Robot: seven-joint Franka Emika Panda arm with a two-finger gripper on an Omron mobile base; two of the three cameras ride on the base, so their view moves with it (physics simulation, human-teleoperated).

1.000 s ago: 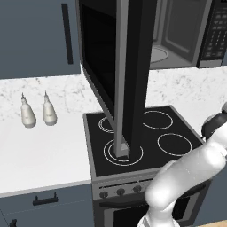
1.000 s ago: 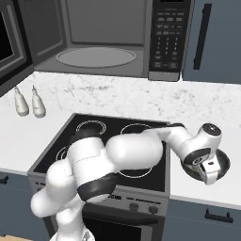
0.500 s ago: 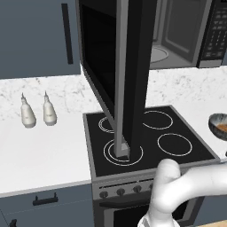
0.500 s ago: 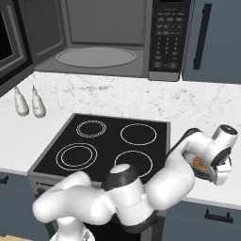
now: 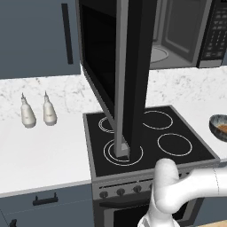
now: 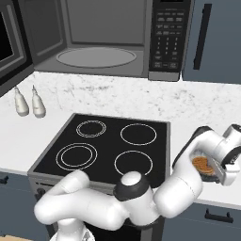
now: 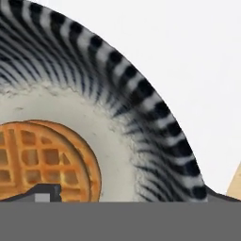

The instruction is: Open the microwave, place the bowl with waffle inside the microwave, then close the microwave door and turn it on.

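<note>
Reaching for the bowl, microwave already open.
The microwave door (image 5: 133, 75) stands swung wide, so the job now is a clean grip: settle one finger inside the bowl's (image 6: 207, 168) rim and one outside, clear of the waffle (image 7: 42, 160). The end effector (image 6: 221, 167) hangs spread wide just over the bowl on the desk (image 6: 188, 113) right of the stovetop (image 6: 108, 146), holding nothing.

Two bottles (image 5: 36, 111) beside stovetop (image 5: 146, 137)
</note>
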